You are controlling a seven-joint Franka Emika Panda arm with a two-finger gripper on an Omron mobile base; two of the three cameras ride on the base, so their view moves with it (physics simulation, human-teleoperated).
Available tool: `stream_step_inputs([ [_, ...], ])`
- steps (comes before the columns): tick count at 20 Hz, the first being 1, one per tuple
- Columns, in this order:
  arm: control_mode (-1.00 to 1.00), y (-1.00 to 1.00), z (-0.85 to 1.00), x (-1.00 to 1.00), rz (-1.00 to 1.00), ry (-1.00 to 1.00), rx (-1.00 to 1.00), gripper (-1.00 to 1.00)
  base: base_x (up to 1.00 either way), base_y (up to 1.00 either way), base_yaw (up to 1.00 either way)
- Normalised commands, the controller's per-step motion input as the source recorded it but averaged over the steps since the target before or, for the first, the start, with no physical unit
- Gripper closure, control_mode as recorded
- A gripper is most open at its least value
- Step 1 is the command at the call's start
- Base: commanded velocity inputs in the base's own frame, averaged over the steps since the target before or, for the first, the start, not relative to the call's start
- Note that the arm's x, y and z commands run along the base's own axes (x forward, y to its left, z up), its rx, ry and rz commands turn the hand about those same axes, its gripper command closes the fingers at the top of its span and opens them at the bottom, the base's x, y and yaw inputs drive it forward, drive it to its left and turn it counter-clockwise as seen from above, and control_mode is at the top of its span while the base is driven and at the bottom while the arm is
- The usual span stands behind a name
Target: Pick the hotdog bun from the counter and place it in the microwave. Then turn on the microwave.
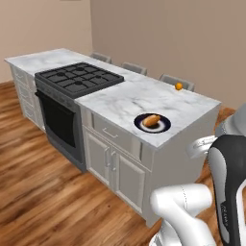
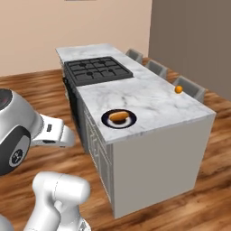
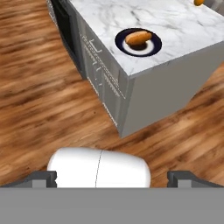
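One hotdog bun (image 1: 151, 120) on a dark plate (image 1: 163, 128) — pincer (image 3: 112, 177) fingertips half cut off.

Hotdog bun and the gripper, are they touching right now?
Apart. In the hand view the hotdog bun lies on a dark plate on the counter, far beyond the open gripper, with wood floor between.

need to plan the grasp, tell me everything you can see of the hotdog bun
The hotdog bun is a small tan-orange elongated roll, smooth and whole, lying flat on a dark plate with a pale centre. The plate sits near the front edge of the white marble counter. Nothing else touches the bun.
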Motion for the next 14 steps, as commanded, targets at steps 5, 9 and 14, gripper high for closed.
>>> stream_step_inputs([
  [5, 1.0, 0.0, 0.0, 0.0, 0.0, 0.0, 0.0, -1.0, 0.36, 0.05, -0.23],
  [9, 1.0, 0.0, 0.0, 0.0, 0.0, 0.0, 0.0, -1.0, 0.39, 0.02, -0.22],
  [14, 1.0, 0.0, 0.0, 0.0, 0.0, 0.0, 0.0, -1.0, 0.38, 0.09, -0.22],
])
